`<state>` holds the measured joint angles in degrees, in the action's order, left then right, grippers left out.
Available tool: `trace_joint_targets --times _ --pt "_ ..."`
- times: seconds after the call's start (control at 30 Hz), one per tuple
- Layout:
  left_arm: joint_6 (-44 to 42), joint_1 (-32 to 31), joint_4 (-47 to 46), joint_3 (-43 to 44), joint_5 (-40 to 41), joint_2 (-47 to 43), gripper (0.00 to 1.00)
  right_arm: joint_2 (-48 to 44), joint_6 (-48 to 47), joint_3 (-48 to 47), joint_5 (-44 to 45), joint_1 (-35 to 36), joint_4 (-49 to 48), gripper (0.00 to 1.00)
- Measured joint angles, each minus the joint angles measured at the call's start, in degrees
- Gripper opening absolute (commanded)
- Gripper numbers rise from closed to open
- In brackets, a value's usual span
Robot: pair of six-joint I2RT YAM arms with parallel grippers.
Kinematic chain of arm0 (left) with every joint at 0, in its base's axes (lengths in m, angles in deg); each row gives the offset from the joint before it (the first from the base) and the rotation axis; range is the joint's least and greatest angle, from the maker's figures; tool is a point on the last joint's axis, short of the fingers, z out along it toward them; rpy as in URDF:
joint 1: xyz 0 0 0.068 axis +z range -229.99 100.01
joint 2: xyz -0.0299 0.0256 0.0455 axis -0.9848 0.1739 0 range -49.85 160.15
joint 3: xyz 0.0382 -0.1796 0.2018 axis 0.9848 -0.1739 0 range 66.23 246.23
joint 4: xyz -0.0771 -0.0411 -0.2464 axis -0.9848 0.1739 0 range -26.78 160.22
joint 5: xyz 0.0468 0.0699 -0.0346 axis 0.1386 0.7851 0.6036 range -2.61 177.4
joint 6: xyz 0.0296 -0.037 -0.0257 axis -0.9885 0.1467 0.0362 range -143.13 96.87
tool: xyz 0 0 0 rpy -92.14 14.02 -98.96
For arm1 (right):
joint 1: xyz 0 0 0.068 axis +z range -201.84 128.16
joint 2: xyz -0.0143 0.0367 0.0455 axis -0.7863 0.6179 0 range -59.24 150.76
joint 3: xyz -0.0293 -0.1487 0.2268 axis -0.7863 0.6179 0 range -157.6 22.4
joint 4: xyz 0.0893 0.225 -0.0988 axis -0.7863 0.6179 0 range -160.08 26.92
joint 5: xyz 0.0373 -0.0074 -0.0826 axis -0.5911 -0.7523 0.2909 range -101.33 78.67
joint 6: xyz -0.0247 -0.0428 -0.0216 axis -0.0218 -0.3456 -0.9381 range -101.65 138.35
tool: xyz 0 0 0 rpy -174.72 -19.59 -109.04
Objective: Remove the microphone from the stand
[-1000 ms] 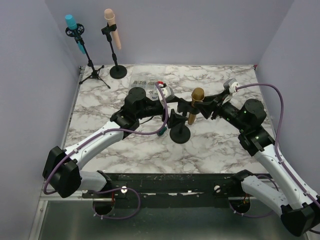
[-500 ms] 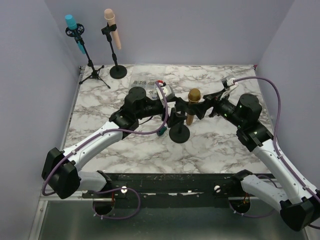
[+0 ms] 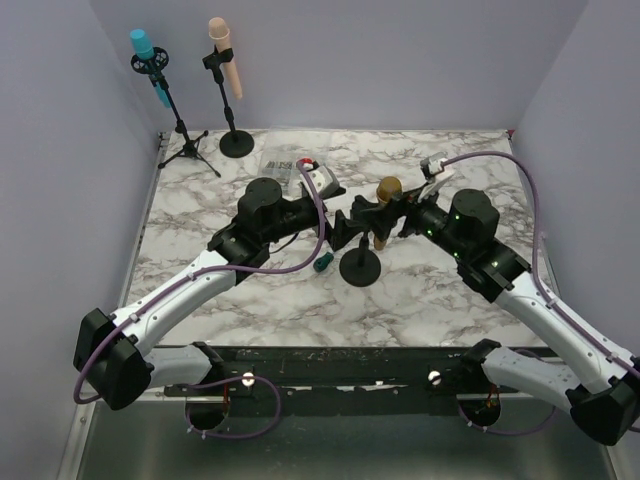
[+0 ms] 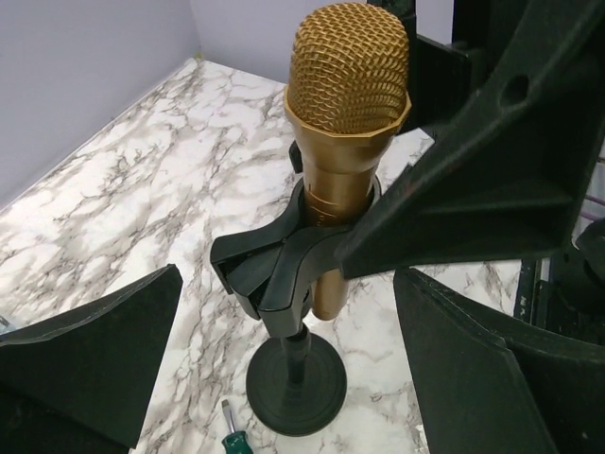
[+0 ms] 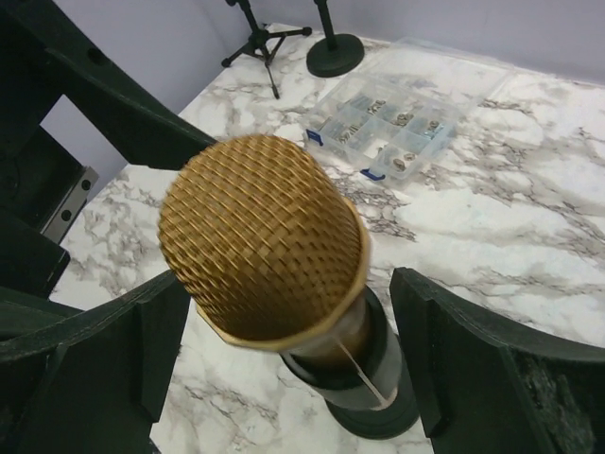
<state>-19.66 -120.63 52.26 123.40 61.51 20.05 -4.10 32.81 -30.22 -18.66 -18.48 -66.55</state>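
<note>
The gold microphone stands upright in the black clip of a short stand with a round base. My left gripper is open, its fingers wide on either side of the stand's post, touching nothing. From the opposite side, my right gripper is open around the microphone just below its mesh head, with a gap between each finger and the body. In the left wrist view the microphone rises above the clip, with the right gripper's dark finger beside it.
A green-handled screwdriver lies by the stand's base. A clear parts box sits behind the left arm. At the back left a blue microphone on a tripod stand and a peach one on a round-base stand stand against the walls.
My right gripper has opened and moved left, so its fingers now flank the gold microphone. The left arm has drawn back slightly to the left, still open.
</note>
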Motion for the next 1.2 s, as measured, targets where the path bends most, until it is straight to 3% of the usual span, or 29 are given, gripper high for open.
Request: trace_joint_targets --times 0.1,0.33,0.4,0.47,0.6,0.8,1.2 --pt "0.0 0.0 0.3 0.0 1.4 0.0 0.99 2.5 -1.4 -1.6 4.3 4.1 -0.4 0.76" --pt "0.0 0.0 0.9 -0.1 3.4 0.0 0.99 5.8 -4.4 -4.2 16.8 9.0 -1.1 0.75" --pt "0.0 0.0 1.0 -0.1 3.4 0.0 0.99 5.8 -4.9 -4.2 18.9 9.1 -1.2 0.70" --pt "0.0 0.0 1.0 -0.1 3.4 0.0 0.99 5.7 -5.3 -4.2 20.5 9.1 -1.2 0.61" --pt "0.0 0.0 1.2 -0.1 3.4 0.0 0.99 5.2 -5.8 -4.2 22.4 9.1 -1.2 0.30" --pt "0.0 0.0 2.3 -0.1 3.4 -0.1 0.99 4.3 -6.4 -3.2 22.7 9.1 -1.7 0.01" --pt "-1.6 0.0 -2.0 -3.6 0.1 -2.8 0.99 4.6 -7.0 -2.7 16.3 9.0 -3.1 0.01"
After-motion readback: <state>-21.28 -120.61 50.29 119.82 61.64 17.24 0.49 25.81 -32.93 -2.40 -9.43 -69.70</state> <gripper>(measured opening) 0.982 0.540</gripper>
